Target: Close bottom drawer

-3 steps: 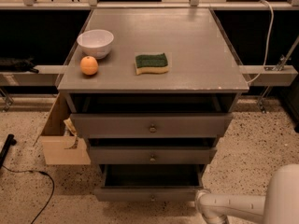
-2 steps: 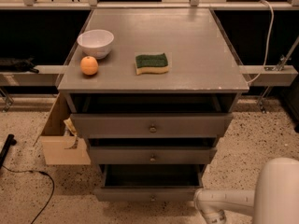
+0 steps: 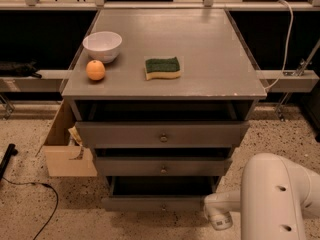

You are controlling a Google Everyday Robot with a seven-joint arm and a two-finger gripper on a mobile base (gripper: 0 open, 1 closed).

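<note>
**Speckled floor, grey cabinet: bottom drawer being pushed in**

Terrazzo flooring is seen around a grey cabinet, at whose foot the bottom drawer is pulled out, its dark box exposed behind the slim front and small round knob. The two drawers above it are also seen ajar. The gripper is held low at the cabinet's front right corner, just beside the drawer front's right end (whether it is spread or closed cannot be told).

The pushing step is judged to be in hand. For the next move, the gripper would need to be kept against the front panel and pushed straight inward.

On the cabinet's top a white bowl, an orange and a green sponge are set, well clear of the work. A cardboard box is pressed against the cabinet's left side; nothing is seen blocking the drawer's travel.
</note>
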